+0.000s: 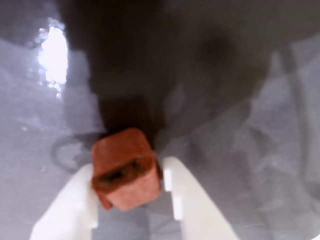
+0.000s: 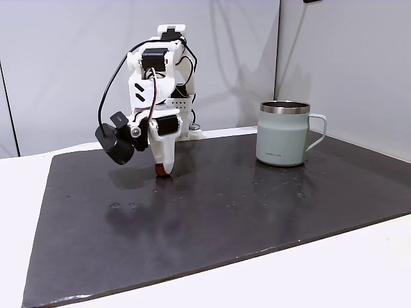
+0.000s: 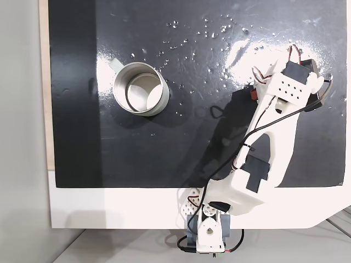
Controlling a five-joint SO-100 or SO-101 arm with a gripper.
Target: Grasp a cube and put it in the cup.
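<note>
Brick-red cube [image 1: 127, 167]: small block, roughly cubic, dark scuff on one face. Sits between the two white fingers [image 1: 70, 205] of the gripper [image 1: 130, 190]; the wrist view shows both fingers against its sides, narrowly parted to the block's width, so it looks pinched. In the side-on fixed view the cube [image 2: 165, 170] shows at the fingertips, at or just above the dark mat [image 2: 212, 212]; whether it is lifted clear cannot be told.

Cup [image 2: 284, 133]: pale mint-green mug, steel rim, side handle. Upright on the mat, well apart from the gripper; in the top-down fixed view the cup [image 3: 160, 101] stands open and nothing shows inside. Mouth up probably so the block can be dropped from above.

Arm [image 3: 269, 137]: white, folded down over the mat, gripper pointing downward for a top grasp.

Lettering: small dark writing low on the cup's wall, too small to read.

Stage, as judged: grasp made, carry to cup not yet begun.
</note>
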